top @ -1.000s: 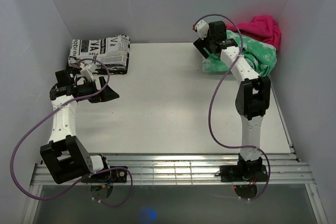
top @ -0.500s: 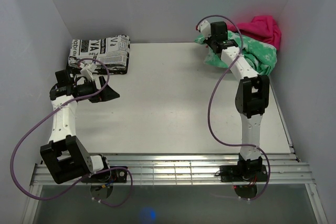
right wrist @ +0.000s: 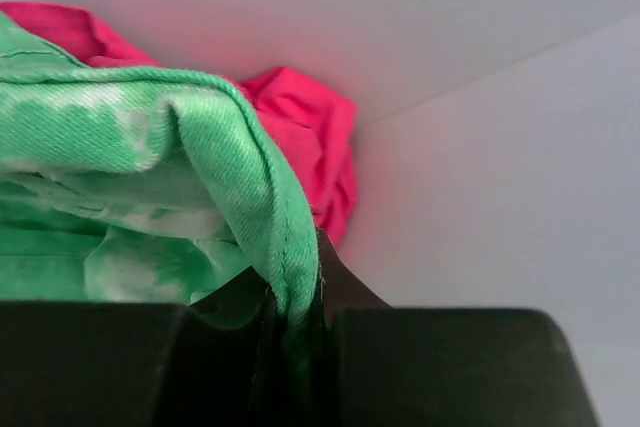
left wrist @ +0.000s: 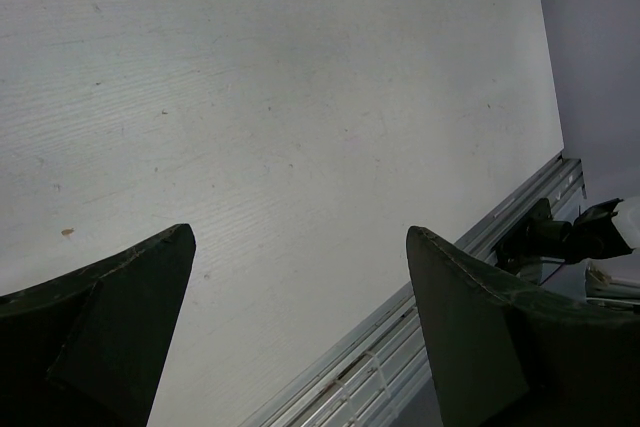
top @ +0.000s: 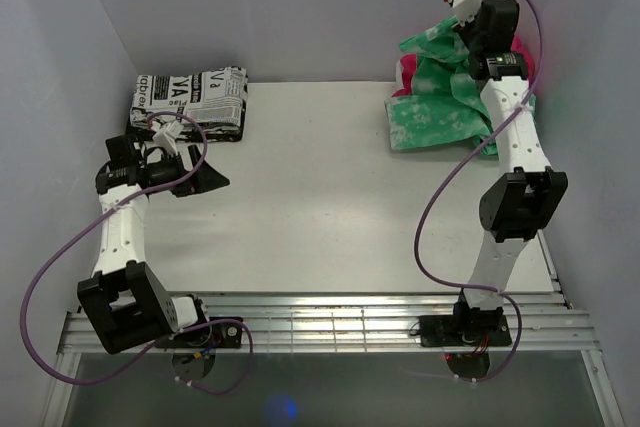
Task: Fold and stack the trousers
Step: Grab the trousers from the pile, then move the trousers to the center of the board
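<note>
Newsprint cloth (top: 190, 97): folded, lies at far-left corner of table (top: 300, 207).
L gripper (top: 200, 182): hovers well above left side of table, just in front of newsprint cloth; fingers spread wide, nothing between them. Wrist view (left wrist: 300, 277) shows bare tabletop, front rail and side wall.
Trousers (top: 435, 117): far-right corner. Bulk lies crumpled on table; one part is pulled up off the pile and hangs from R gripper.
R gripper (top: 462, 35): held high over far-right corner, near back wall. Fingers clamped on a stitched edge of trousers (right wrist: 150, 127), seam pinched right at the tips (right wrist: 297, 317).
Pink cloth (top: 523, 50): bunched in the corner behind and right of trousers, touching them; not gripped as far as wrist view (right wrist: 300, 127) shows.
Handling (judgement): soft, light, floppy; no shape of its own, so it will drape, sag and twist under one grip. Two wide legs likely tangle; may drag pink cloth along.
Where to hold (judgement): hemmed edges or waistband, since the seam gives bite. A second hold by L gripper, along the same edge but well apart, should spread it flat before folding.
</note>
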`<action>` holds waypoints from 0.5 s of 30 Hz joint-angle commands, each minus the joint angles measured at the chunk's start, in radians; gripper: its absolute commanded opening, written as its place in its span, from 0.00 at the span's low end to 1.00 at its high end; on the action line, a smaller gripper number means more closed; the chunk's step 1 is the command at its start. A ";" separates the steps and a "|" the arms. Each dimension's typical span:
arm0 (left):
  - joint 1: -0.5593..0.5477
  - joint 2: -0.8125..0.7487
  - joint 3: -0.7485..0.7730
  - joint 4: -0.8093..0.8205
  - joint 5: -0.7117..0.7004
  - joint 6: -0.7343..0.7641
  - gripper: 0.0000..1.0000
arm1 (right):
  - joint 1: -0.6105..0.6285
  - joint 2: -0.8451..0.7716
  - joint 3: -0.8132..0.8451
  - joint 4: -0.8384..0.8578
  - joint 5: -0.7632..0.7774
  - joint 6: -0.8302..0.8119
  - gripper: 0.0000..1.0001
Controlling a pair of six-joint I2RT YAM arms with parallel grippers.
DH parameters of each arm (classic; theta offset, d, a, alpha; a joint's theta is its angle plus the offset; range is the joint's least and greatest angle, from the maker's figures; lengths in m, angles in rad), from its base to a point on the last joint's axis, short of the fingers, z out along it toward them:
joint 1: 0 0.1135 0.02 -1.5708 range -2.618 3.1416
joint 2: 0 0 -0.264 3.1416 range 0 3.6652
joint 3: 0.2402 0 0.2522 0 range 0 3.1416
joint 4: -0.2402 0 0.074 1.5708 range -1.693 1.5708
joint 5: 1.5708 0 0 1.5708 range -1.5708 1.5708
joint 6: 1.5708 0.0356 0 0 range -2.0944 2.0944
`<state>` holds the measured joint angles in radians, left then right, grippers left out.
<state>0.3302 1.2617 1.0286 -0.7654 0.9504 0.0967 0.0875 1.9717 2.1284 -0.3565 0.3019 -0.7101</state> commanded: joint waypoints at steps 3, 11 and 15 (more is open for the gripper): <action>0.003 -0.036 -0.013 0.069 0.027 -0.058 0.98 | -0.028 -0.186 0.053 0.186 0.002 -0.032 0.08; 0.003 -0.027 -0.019 0.098 0.044 -0.086 0.98 | -0.029 -0.274 0.095 0.537 0.017 -0.008 0.08; 0.001 -0.027 -0.007 0.101 0.037 -0.084 0.98 | -0.028 -0.301 0.160 0.582 -0.052 0.075 0.08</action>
<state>0.3309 1.2594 1.0061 -0.6907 0.9588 0.0170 0.0536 1.7596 2.2017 -0.0437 0.3004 -0.6945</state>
